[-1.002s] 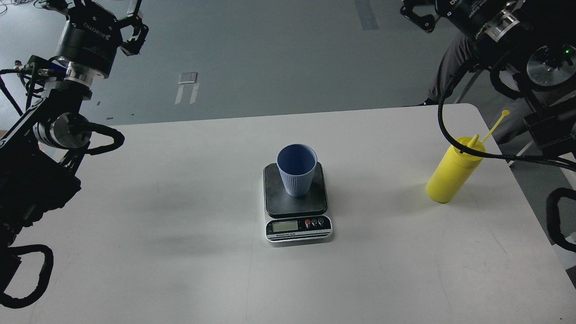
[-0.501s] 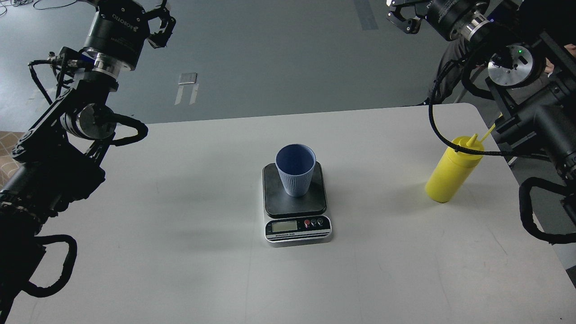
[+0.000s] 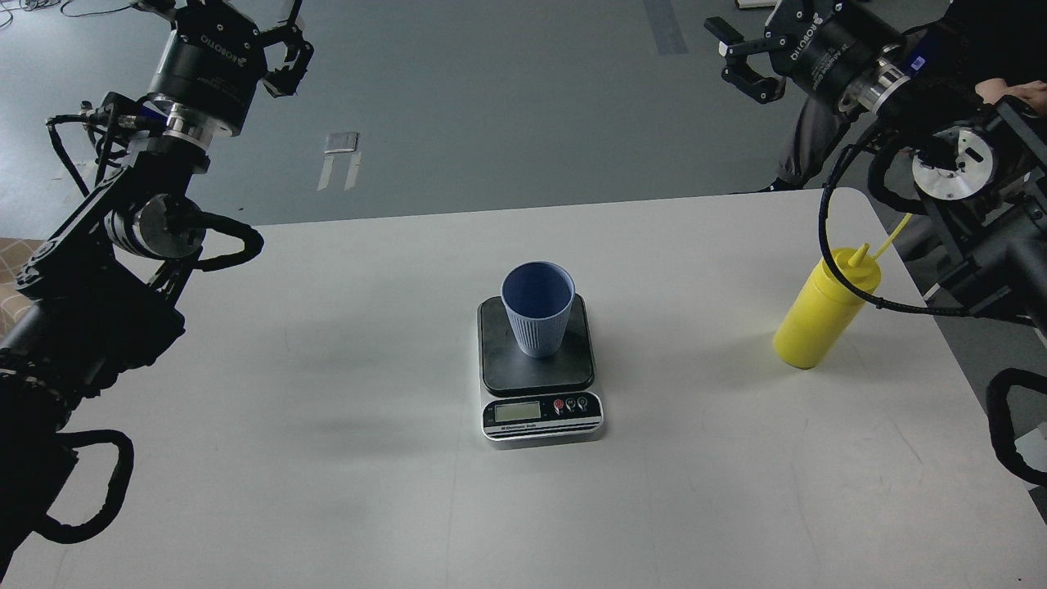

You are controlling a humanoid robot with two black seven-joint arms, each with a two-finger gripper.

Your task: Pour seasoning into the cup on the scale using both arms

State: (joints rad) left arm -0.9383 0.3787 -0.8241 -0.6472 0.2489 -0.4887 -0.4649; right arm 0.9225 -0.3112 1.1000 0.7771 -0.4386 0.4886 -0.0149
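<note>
Currently both grippers are raised far from the table (image 3: 327, 491), nothing held.
Left gripper (image 3: 245, 20) spread at far left; right gripper (image 3: 740, 61) parted, far right; seasoning (image 3: 822, 315) upright at right edge; cup (image 3: 537, 315) centred on scale (image 3: 540, 409).

Table (image 3: 327, 393): smooth, matt white top with faint scuffs; floor (image 3: 507, 106) beyond it is smooth grey with a dull sheen. Cup (image 3: 537, 319): matt light-blue plastic, finely ribbed on the lower part; scale (image 3: 537, 372) has a dull black platform and a shiny silver front; seasoning bottle (image 3: 822, 315) is smooth yellow plastic with a soft gloss. Left tool (image 3: 274, 45) and right tool (image 3: 740, 61): matt black casings, with bright bare-metal rings and discs at the arm joints and black corrugated cable sleeving.
</note>
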